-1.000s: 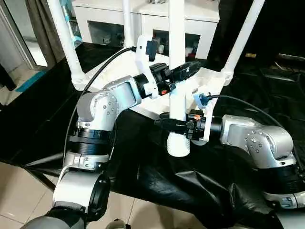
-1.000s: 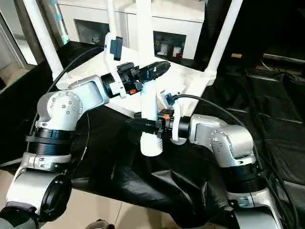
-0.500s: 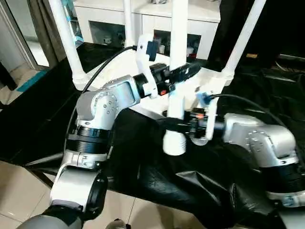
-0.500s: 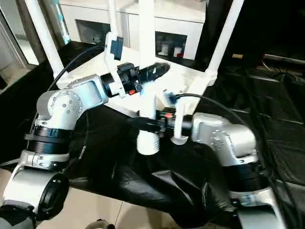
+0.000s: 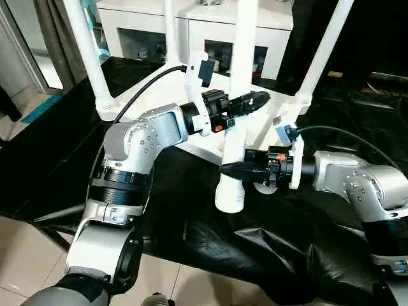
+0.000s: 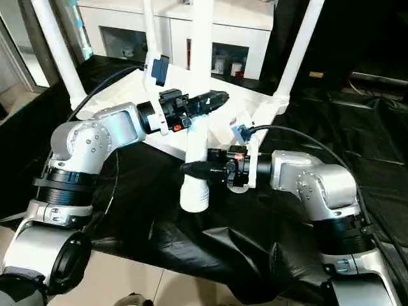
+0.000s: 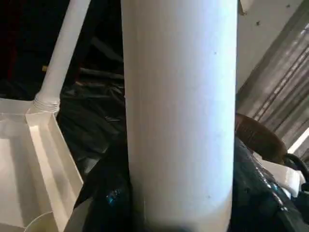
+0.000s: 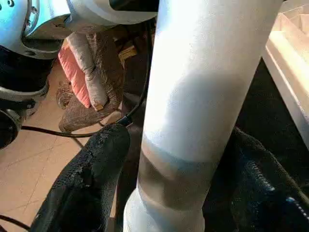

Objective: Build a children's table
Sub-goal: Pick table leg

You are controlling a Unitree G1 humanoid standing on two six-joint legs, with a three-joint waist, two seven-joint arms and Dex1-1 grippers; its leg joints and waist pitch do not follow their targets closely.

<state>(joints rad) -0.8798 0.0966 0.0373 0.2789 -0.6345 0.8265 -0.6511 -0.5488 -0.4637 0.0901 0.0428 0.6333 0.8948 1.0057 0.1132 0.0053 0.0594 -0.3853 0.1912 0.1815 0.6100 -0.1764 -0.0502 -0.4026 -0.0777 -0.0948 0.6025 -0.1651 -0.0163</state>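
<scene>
The children's table lies upside down, its white top [image 5: 275,109] on a black cloth, with three white legs [image 5: 89,51] standing up in corner sockets. A fourth leg [image 5: 231,190] hangs almost upright above the top's near edge, its lower end tilted toward my left. My left gripper [image 5: 252,100] is shut on this leg [image 7: 178,121] about halfway up. Lower down, my right gripper [image 5: 233,169] stands open around the same leg [image 8: 203,96], and its black fingers [image 8: 91,179] sit either side with small gaps.
A white cabinet [image 5: 150,32] with glass doors stands behind the table. The black cloth [image 5: 255,255] covers the work surface and drapes over its near edge onto the tiled floor [image 5: 25,255]. Cables run along both forearms.
My right gripper has opened off the leg and its arm has drawn back to the right. The leg's lower end has swung slightly left. My left gripper keeps its hold.
</scene>
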